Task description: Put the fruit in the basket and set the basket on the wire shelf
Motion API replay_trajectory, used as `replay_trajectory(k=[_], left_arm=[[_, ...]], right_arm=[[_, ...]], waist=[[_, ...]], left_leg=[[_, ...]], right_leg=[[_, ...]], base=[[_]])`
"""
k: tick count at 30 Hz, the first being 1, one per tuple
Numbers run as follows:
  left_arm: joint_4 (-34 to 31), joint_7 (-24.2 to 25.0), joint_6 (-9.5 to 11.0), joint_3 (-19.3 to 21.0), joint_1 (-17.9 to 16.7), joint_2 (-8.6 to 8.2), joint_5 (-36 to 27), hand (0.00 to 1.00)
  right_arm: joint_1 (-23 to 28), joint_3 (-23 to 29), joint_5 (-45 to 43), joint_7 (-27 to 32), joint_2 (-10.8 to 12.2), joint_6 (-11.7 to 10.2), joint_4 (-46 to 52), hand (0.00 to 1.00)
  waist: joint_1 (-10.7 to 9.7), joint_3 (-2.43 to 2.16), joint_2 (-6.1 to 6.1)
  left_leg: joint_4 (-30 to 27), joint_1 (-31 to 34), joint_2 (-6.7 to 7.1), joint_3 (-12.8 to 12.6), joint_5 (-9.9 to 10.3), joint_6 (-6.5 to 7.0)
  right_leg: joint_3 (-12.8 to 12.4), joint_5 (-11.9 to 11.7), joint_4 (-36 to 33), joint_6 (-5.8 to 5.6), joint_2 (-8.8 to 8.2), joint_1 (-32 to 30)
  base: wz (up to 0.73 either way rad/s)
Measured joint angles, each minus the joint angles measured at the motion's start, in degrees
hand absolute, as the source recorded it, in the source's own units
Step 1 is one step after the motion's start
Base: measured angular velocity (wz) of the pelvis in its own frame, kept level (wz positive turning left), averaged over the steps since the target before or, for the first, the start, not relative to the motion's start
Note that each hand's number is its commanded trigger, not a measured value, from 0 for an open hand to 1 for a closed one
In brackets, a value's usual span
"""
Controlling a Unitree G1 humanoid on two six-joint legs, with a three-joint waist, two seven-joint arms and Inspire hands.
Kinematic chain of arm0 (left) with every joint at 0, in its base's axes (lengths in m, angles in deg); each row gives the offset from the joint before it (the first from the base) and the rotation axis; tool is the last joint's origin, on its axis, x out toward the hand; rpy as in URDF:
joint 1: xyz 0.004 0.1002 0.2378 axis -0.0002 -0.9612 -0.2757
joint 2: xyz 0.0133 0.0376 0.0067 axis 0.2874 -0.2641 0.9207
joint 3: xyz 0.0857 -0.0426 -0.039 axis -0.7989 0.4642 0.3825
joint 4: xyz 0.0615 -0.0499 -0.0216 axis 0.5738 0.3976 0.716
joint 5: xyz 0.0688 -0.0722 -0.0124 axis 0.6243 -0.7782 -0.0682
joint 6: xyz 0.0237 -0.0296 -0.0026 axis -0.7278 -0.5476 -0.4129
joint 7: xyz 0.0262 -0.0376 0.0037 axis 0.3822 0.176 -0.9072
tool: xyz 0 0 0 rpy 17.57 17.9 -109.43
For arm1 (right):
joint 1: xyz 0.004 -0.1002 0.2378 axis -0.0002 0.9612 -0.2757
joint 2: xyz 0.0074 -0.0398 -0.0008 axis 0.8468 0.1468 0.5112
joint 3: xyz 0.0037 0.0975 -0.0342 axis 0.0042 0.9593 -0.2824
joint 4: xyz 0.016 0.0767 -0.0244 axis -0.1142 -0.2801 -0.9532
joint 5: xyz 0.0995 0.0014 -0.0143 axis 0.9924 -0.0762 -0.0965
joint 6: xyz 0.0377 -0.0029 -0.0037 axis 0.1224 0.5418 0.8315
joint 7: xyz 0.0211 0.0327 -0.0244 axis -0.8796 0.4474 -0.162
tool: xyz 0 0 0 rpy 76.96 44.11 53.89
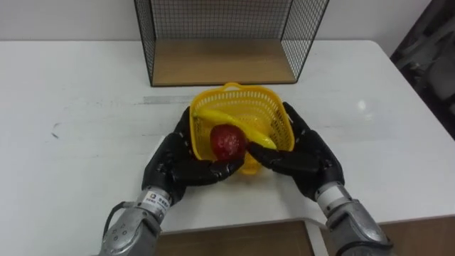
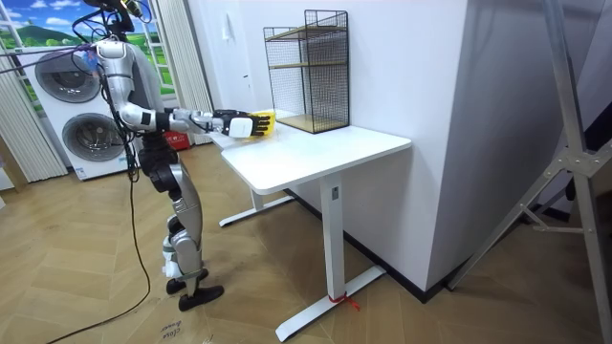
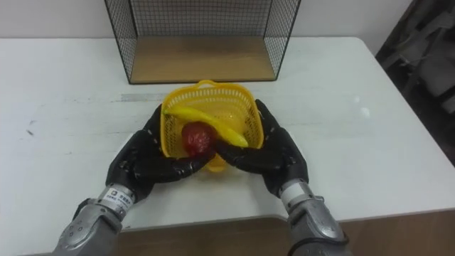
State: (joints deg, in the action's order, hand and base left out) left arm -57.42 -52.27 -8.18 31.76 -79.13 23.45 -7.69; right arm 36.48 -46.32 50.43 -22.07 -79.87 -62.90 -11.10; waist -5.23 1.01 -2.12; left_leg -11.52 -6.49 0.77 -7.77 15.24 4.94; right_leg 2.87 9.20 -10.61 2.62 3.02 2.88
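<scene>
A yellow plastic basket (image 1: 249,99) sits between my two hands just in front of the wire shelf (image 1: 220,60), tipped toward me. Inside it lie a red apple (image 1: 227,142) and a banana (image 1: 231,121) behind the apple. My left hand (image 1: 170,163) cups the basket's left side and my right hand (image 1: 309,153) its right side, both thumbs reaching along the near rim. In the room view I stand at the table's long side with both arms stretched out, the basket (image 2: 265,118) held short of the shelf (image 2: 308,72).
The black wire shelf has a wooden bottom board and an open front facing me, with a second level above. The white table (image 1: 71,99) spreads wide on both sides. Its near edge (image 1: 234,226) runs just below my wrists.
</scene>
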Motion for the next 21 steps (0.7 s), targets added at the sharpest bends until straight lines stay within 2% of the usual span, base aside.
replay_trajectory(k=[13,21], left_arm=[[-0.87,0.0,0.0,-0.27,0.02,0.01,1.8,0.0],[-0.87,0.0,0.0,-0.35,0.02,0.12,2.58,0.0]], right_arm=[[0.0,-0.2,0.0,0.91,0.0,-0.25,-0.16,0.0],[-0.01,-0.24,-0.01,0.91,0.04,-0.25,-0.18,0.0]], waist=[[-0.64,-0.05,0.29],[-0.67,-0.08,0.29]], left_leg=[[-0.03,-0.35,-0.06,-1.4,-0.01,0.0],[-0.13,-0.23,-0.08,-1.43,-0.01,0.0]], right_leg=[[-1.02,-0.14,-0.02,-0.05,0.11,-0.03],[-0.94,-0.19,-0.04,-0.06,0.1,-0.07]], base=[[-0.03],[0.0]])
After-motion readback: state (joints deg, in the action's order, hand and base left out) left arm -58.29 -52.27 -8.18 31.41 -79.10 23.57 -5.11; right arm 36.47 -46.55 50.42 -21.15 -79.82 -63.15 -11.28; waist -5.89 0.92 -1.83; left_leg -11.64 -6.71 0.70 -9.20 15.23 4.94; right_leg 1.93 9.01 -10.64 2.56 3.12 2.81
